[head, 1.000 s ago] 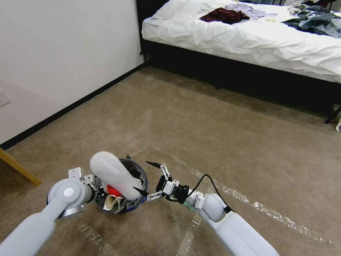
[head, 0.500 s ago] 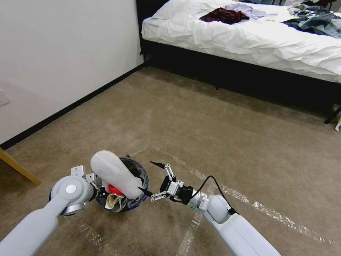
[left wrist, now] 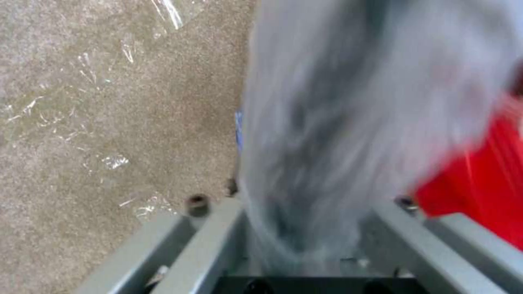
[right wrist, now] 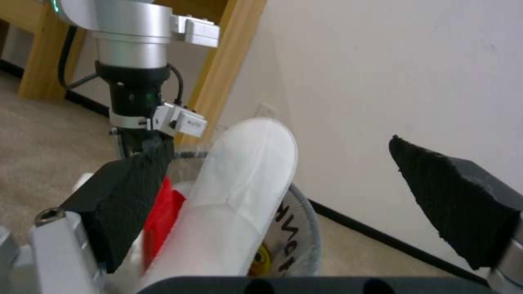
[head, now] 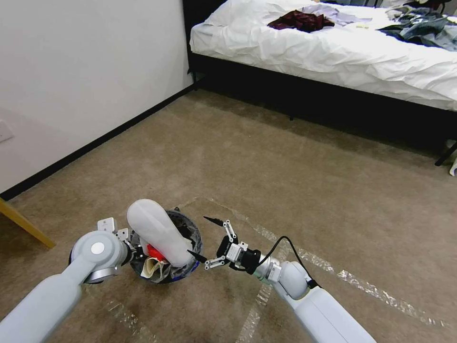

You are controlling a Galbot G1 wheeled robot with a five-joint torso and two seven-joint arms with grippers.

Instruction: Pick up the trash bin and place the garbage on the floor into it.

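white slipper (head: 154,231), beige floor (head: 295,186)

White wall (head: 85,62) with black skirting; taped beige carpet (head: 295,190); white-sheeted, black-framed bed (head: 333,52) behind

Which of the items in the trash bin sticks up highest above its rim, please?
The white slipper: it stands well above the trash bin rim, while the red piece sits low inside.
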